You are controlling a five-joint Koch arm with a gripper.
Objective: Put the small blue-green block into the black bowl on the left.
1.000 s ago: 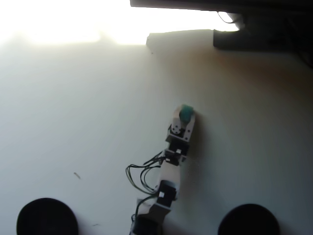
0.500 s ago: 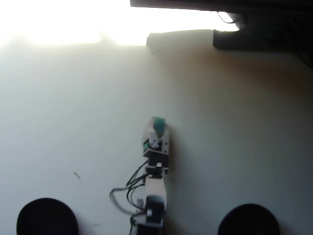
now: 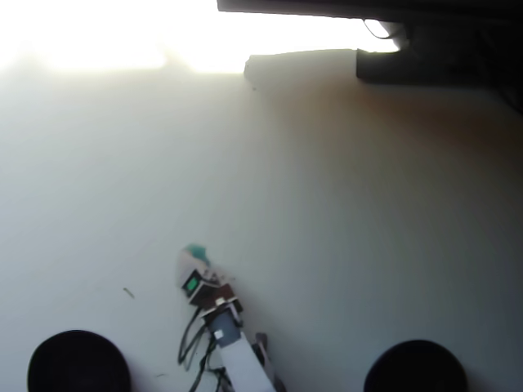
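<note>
The overhead view is washed out by glare. My arm comes in from the bottom middle and reaches up and to the left. My gripper (image 3: 194,263) ends at a small blue-green block (image 3: 197,251), which lies at the very tip of the pale fingers. The fingers lie one over the other, so I cannot tell whether they are closed on the block or just touching it. The black bowl on the left (image 3: 78,365) sits at the bottom left corner, well below and left of the gripper.
A second look-alike black bowl (image 3: 417,369) sits at the bottom right. Dark equipment (image 3: 433,49) runs along the top right edge. A small dark speck (image 3: 128,292) lies on the white table left of the arm. Cables (image 3: 193,347) hang beside the arm.
</note>
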